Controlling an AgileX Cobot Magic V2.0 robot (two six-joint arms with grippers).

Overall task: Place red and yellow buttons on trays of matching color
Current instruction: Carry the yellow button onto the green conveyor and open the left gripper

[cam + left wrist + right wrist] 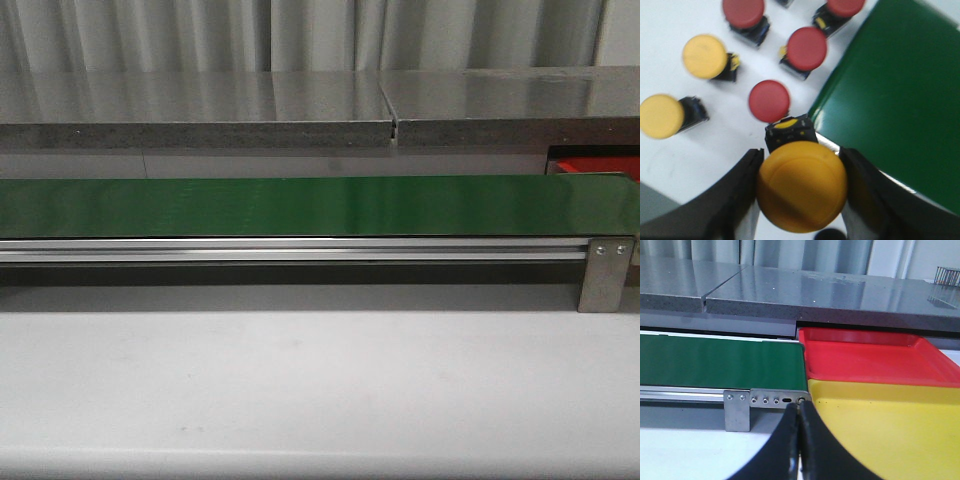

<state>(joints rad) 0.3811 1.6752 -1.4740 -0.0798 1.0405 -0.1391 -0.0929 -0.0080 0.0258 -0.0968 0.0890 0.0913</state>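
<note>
Yellow buttons: three in the left wrist view, one big in front (802,186), one by the red group (705,56), one at the edge (661,116).
Red buttons: four in the same view, at (769,101), (807,48), (743,12) and (845,6), the last cut off by the frame.
Red trays: one (875,359).
Yellow trays: one (890,425).
Green belts: one (320,205).
Metal brackets on the belt's rail: one (604,274).
Grey stone slabs behind the belt: two, (190,105) and (515,100).
</note>
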